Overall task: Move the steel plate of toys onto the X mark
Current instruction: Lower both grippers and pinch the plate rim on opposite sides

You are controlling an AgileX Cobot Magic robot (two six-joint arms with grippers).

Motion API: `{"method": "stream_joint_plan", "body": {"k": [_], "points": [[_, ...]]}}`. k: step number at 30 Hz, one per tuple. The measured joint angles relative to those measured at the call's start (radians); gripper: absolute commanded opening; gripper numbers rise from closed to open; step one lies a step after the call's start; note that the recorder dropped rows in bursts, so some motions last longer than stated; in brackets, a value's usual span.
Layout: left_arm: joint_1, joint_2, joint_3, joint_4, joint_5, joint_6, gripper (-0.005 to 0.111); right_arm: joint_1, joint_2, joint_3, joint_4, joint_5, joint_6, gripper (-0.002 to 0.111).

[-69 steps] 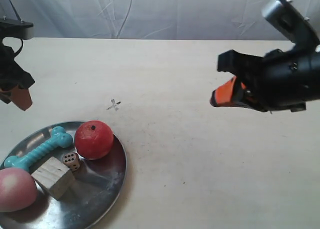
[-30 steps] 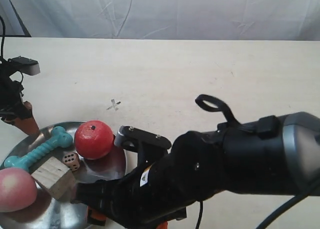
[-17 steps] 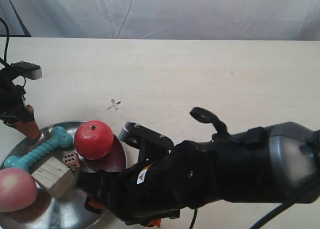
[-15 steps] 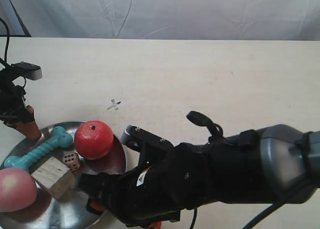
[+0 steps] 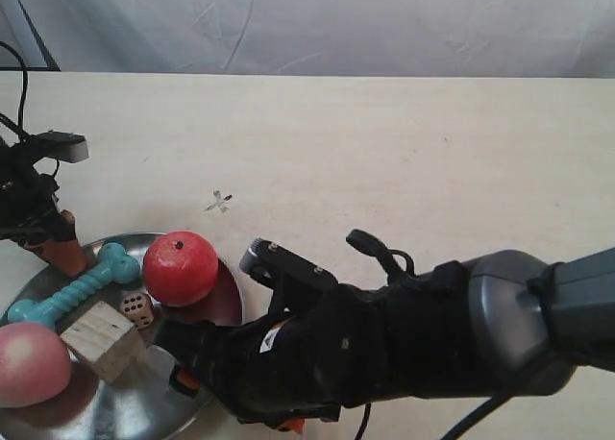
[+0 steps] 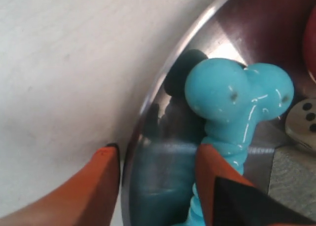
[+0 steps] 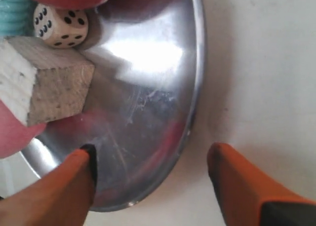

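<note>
The steel plate (image 5: 144,392) lies at the exterior view's lower left, a little below the X mark (image 5: 219,202). It holds the teal bone (image 5: 77,286), red apple (image 5: 180,267), die (image 5: 136,309), wooden cube (image 5: 101,339) and pink ball (image 5: 29,363). My left gripper (image 6: 158,186) is open astride the rim (image 6: 148,102), one finger on the table, the other inside against the bone (image 6: 237,95). My right gripper (image 7: 153,181) is open astride the opposite rim (image 7: 190,132), near the cube (image 7: 44,83) and die (image 7: 60,21). In the exterior view, the right arm's black body hides most of that gripper (image 5: 235,403).
The beige tabletop (image 5: 404,142) stretches behind and to the right of the plate. A white cloth backdrop (image 5: 317,22) hangs along its far edge. The right arm's bulk (image 5: 404,344) covers the table's near middle.
The right arm swung down from the upper right to the plate's near rim, then shifted slightly up and to the right. The left gripper came down onto the far rim. The plate has not shifted.
</note>
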Motion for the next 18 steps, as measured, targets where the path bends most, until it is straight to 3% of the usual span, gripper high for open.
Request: {"method": "stream_joint_plan", "body": {"k": [18], "points": [[0.000,0.000,0.000,0.000,0.036,0.000,0.047,0.091,0.067,-0.025,0.087,-0.067,0.004,0.063]]}}
